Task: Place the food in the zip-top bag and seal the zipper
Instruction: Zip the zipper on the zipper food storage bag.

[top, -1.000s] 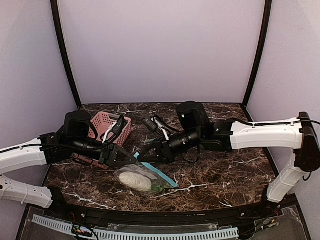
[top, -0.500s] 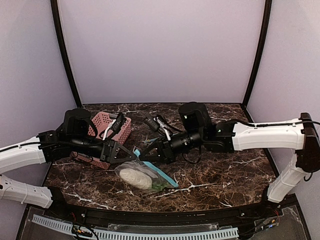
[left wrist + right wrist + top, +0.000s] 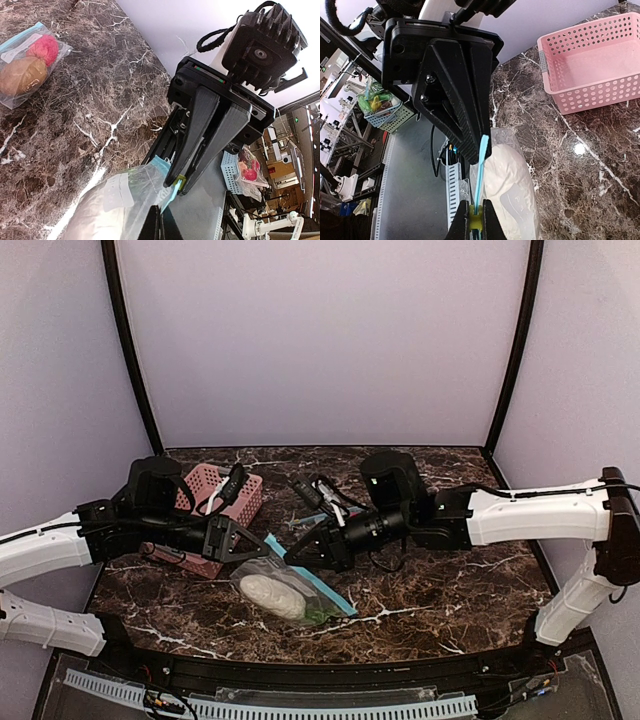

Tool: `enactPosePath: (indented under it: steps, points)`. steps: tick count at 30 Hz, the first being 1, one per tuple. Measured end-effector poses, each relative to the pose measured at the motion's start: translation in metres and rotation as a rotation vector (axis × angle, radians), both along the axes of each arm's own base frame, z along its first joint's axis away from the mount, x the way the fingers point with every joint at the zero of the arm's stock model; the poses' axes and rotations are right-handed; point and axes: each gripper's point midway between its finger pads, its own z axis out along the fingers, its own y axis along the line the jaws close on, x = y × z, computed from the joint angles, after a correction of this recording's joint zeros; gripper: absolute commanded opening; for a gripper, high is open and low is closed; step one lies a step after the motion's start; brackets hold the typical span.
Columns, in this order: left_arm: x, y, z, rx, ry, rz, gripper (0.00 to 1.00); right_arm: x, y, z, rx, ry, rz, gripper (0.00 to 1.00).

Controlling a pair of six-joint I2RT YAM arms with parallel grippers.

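Closest to me, the bag point(image 3: 290, 585) lies on the surface point(image 3: 450, 590), not far from the near edge. The white piece point(image 3: 270, 597) is inside it, and the sprig point(image 3: 320, 612) sits in its right corner. The blue zipper point(image 3: 325, 592) runs along the bag's far side, slanting from upper left to lower right. There is lots of bare room to the right of the bag and some to the left.

Just past the bag, my two end effectors meet tip to tip at the zipper's left end. The left end effector point(image 3: 262, 553) has its fingers pressed together on the blue strip; I see that best from the right wrist. The right end effector point(image 3: 293, 552) is clamped on the zipper too, with a little yellow-green bit between its fingers. A short piece of strip runs between the two tips. They are very close, so there is little room there.

Both arms reach in low and long, the left from the left side and the right from the right side. Each is stretched nearly flat over the surface.

From the left wrist I see a second bag point(image 3: 25, 65) lying further off, with the ball point(image 3: 44, 47) and the bun point(image 3: 22, 75) inside.

The basket point(image 3: 205, 475) sits behind the left arm, near the back left corner. Walls close in the back and both sides.
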Motion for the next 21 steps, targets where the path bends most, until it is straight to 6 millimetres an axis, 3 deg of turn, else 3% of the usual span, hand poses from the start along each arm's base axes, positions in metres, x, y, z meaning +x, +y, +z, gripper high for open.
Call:
enactPosePath:
  steps: [21]
  points:
    - [0.019,0.016,-0.003,0.018,0.026,0.099,0.01,0.004,-0.011,-0.012,-0.033,-0.005,-0.049,0.0]
